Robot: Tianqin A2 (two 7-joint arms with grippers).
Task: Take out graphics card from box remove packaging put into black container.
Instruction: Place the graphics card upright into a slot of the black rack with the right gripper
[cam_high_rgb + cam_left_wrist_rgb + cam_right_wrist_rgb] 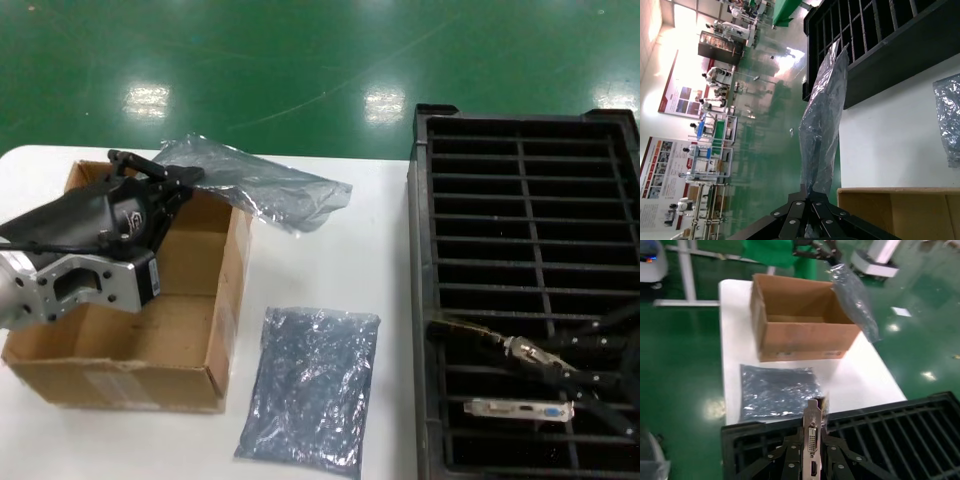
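My left gripper (178,180) is over the far edge of the brown cardboard box (190,330) and is shut on one edge of a crinkly antistatic bag (262,188), which hangs out past the box; the left wrist view shows the gripper (810,194) pinching the bag (822,115). A second bag (310,400) lies flat on the table beside the box. My right gripper (512,348) is low over the black container (420,250), shut on a graphics card (812,437) by its silver bracket. Another graphics card (520,409) with a blue port lies in a near slot.
The white table (370,260) carries the box at the left and the black slotted container at the right. The right wrist view shows the box (800,325), the flat bag (777,392) and the container rim (755,437). Green floor lies beyond the table.
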